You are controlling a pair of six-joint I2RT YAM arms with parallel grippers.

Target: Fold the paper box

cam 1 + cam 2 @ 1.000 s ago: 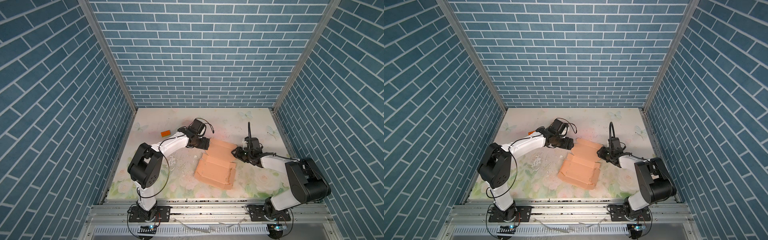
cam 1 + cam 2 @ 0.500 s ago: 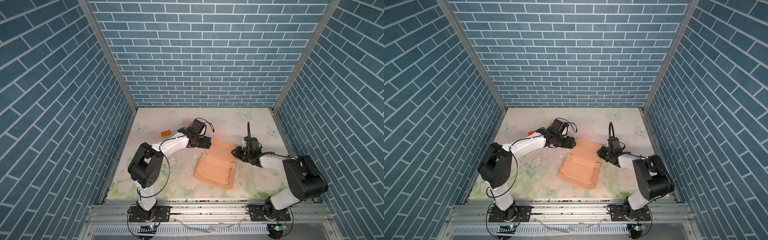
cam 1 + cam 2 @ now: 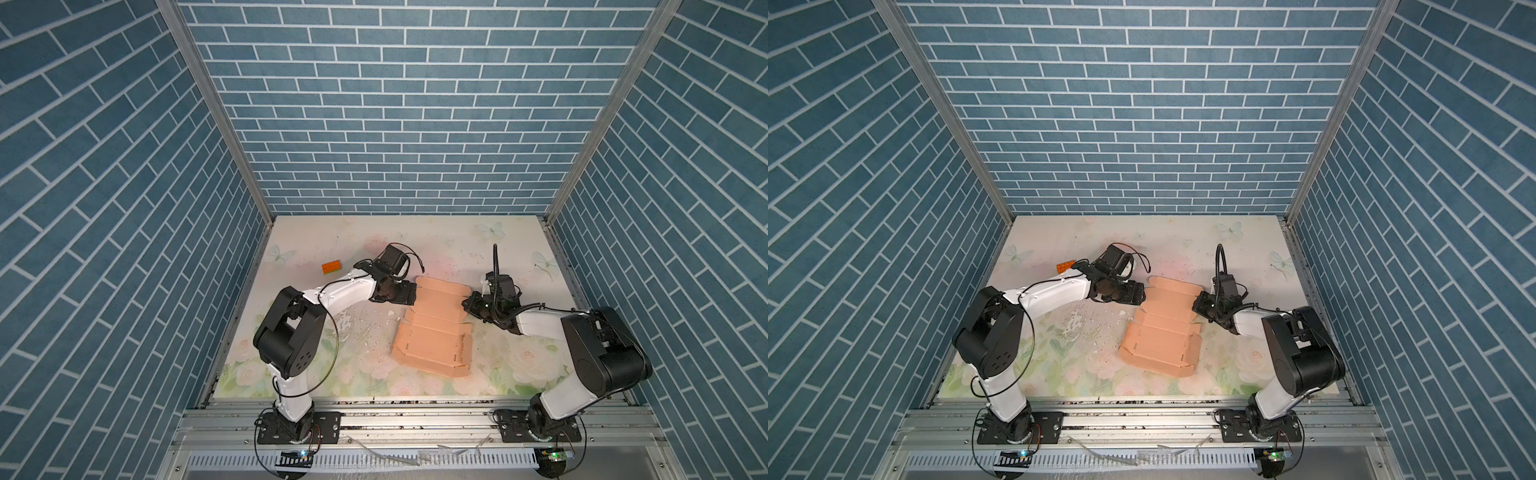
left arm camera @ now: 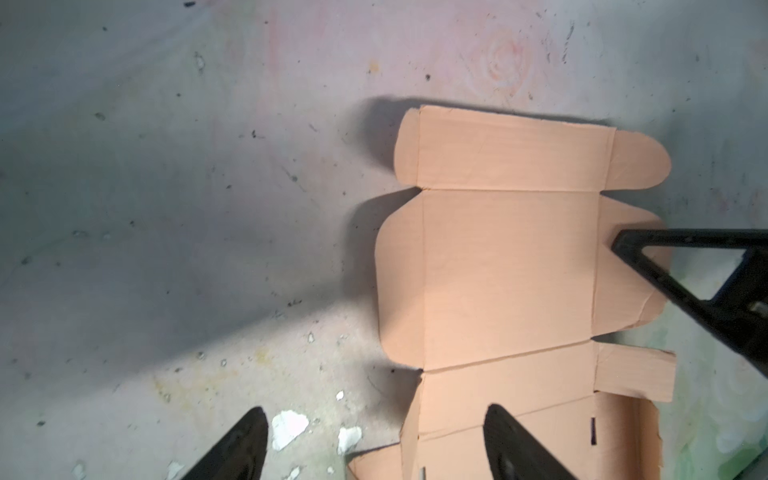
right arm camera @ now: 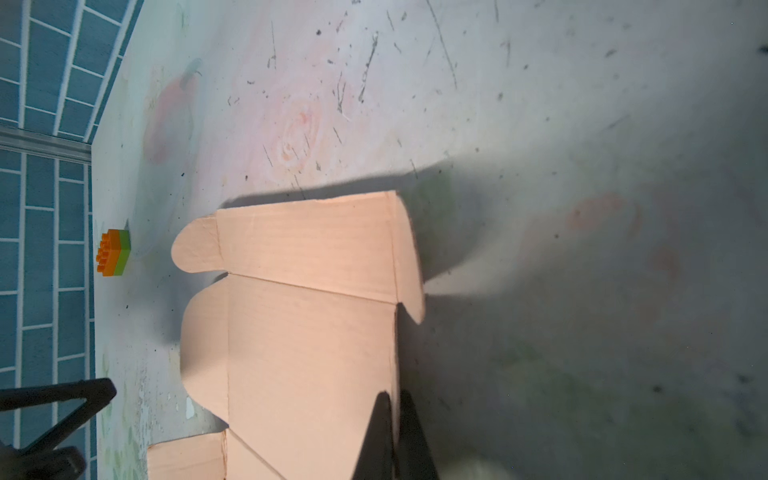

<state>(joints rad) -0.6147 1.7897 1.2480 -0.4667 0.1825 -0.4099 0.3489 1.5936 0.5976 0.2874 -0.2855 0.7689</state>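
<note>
The paper box [image 3: 436,328] [image 3: 1163,328] is a peach-tan creased sheet lying mostly flat mid-table, its near end partly folded up. My right gripper [image 3: 466,302] [image 3: 1196,305] is at the sheet's right edge. In the right wrist view the right gripper [image 5: 395,397] is shut on a side flap of the paper box [image 5: 307,332], with the flap's thin edge pinched between the fingertips. My left gripper [image 3: 411,293] [image 3: 1142,293] hovers open at the left edge. In the left wrist view the left gripper [image 4: 374,415] has one finger over the paper box [image 4: 507,270] and one over bare table.
A small orange studded brick [image 3: 331,267] [image 3: 1065,266] [image 5: 113,252] sits at the back left of the table. White chipped patches [image 4: 289,428] mark the floral table surface left of the sheet. Blue brick walls close in three sides.
My right gripper's jaws have closed onto the box's right side flap. The left arm and the sheet have hardly moved.
</note>
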